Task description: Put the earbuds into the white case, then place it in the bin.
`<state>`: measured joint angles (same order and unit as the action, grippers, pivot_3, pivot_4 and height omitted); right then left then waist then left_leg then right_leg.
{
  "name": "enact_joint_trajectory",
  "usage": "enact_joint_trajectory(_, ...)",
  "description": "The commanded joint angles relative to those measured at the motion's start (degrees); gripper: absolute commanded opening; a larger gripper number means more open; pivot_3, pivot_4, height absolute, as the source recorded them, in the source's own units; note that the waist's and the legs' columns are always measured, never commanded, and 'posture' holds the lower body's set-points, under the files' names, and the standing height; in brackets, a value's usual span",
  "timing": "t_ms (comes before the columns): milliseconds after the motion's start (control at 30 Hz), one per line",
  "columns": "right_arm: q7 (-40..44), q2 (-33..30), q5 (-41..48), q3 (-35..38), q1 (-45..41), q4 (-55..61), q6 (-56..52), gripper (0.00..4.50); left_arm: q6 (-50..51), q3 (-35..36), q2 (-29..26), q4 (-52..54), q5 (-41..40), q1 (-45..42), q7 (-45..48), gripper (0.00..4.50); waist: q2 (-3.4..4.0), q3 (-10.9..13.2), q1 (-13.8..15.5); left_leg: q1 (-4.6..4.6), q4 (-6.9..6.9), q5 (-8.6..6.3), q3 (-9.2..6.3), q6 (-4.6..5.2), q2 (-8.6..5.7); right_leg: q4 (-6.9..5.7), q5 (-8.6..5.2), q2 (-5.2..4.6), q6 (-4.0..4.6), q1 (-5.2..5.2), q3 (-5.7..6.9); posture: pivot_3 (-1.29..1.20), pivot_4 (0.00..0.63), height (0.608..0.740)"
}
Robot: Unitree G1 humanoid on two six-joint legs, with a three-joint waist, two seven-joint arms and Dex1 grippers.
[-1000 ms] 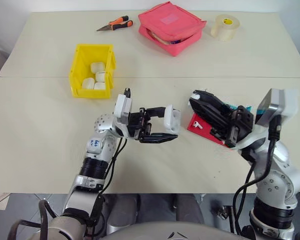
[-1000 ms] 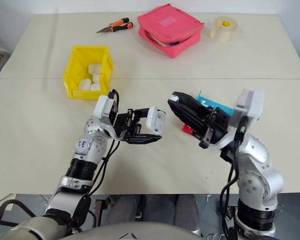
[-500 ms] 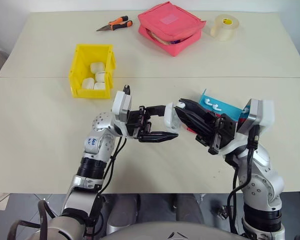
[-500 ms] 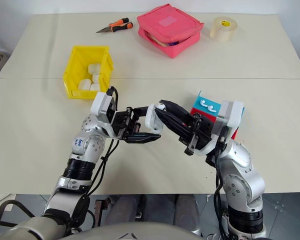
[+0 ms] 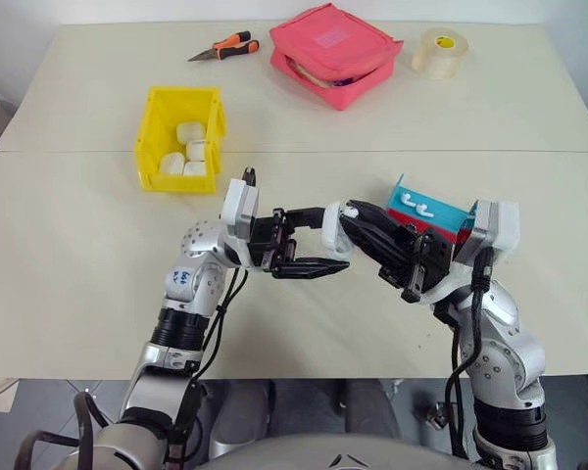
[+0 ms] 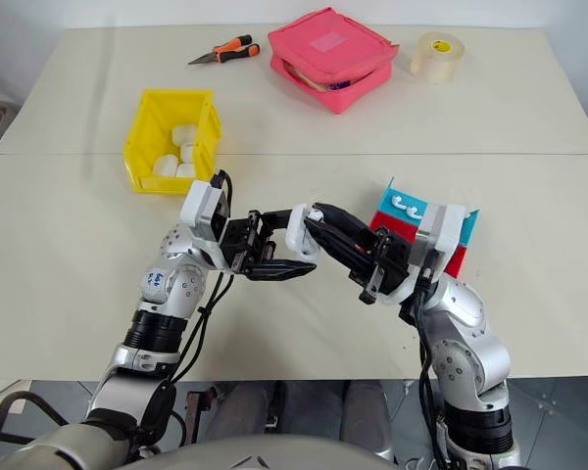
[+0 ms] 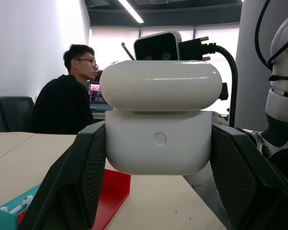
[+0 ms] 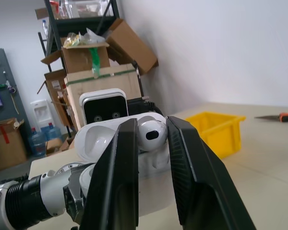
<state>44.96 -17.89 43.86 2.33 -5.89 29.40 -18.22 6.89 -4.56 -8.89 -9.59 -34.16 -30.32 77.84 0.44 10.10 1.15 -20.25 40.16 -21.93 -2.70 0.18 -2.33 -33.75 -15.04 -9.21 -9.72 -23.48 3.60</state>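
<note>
With our left gripper clamped on the open case, our right gripper, pinching an earbud, sits just above its sockets.

hidden: you can't see the white case sockets (lid faces the wrist camera) | earbud stem buried between right gripper fingers
</note>
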Motion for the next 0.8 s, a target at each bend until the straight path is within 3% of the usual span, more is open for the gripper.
enact_joint_trajectory(33,-0.1,-2.4,3.0,0.4,-0.2,0.4,-3.8,1.83,-2.0,-0.1,1.0,1.9,-1.0,-1.6,1.6,2.8,0.0,0.0,0.0,0.0,0.0,0.0,0.0,0.0,-0.01,0.0,0.0,0.0,0.0,0.0,0.0,0.0,0.15,0.74)
enact_joint_trajectory(133,0.3,-4.9,5.4,1.9,-1.0,1.8,-5.2,2.97,-2.5,-0.2,1.2,1.5,-0.7,-1.5,1.9,2.8,0.0,0.0,0.1,-0.01,0.0,0.0,0.0,0.0,-0.01,0.03,0.0,-0.01,0.0,0.01,0.0,0.0,0.15,0.74)
enact_joint_trajectory(300,0.4,-11.3,8.3,9.0,1.1,4.8,-6.2,4.49,-4.1,1.0,0.6,0.0,0.1,-1.0,1.3,2.8,0.0,0.0,0.3,-0.02,0.0,0.0,0.01,0.01,-0.01,0.03,0.0,-0.01,0.0,0.01,-0.01,0.0,0.15,0.74)
enact_joint_trajectory(400,2.2,-16.5,7.5,16.1,5.9,5.2,-5.0,4.49,-5.9,2.1,-1.0,-1.8,1.1,0.1,1.7,2.8,-0.01,0.0,0.3,-0.04,-0.05,-0.01,0.01,0.02,-0.02,0.09,0.0,-0.01,0.0,0.01,0.0,0.0,0.15,0.74)
enact_joint_trajectory(500,8.1,-22.0,-0.5,21.0,13.0,3.4,0.4,4.49,-8.5,3.2,-2.8,-3.7,2.0,1.2,2.2,2.8,0.0,0.0,0.3,-0.03,-0.1,-0.02,0.08,0.04,-0.02,0.1,0.0,-0.01,0.0,0.01,0.0,0.0,0.15,0.74)
enact_joint_trajectory(700,14.1,-22.9,-10.0,28.2,20.1,-8.5,13.9,4.49,-12.4,4.7,-3.4,-5.6,3.1,2.5,0.9,2.8,-0.04,0.0,0.3,0.03,-0.04,-0.01,0.14,0.06,0.0,0.1,0.02,-0.01,-0.04,0.1,-0.02,0.0,0.15,0.74)
enact_joint_trajectory(800,15.6,-22.6,-10.6,30.0,20.3,-14.2,17.2,4.49,-13.4,4.9,-3.4,-5.7,3.2,2.9,0.2,2.8,-0.04,0.0,0.3,0.05,-0.04,-0.01,0.15,0.06,-0.01,0.1,0.02,-0.01,-0.04,0.1,-0.04,0.0,0.15,0.74)
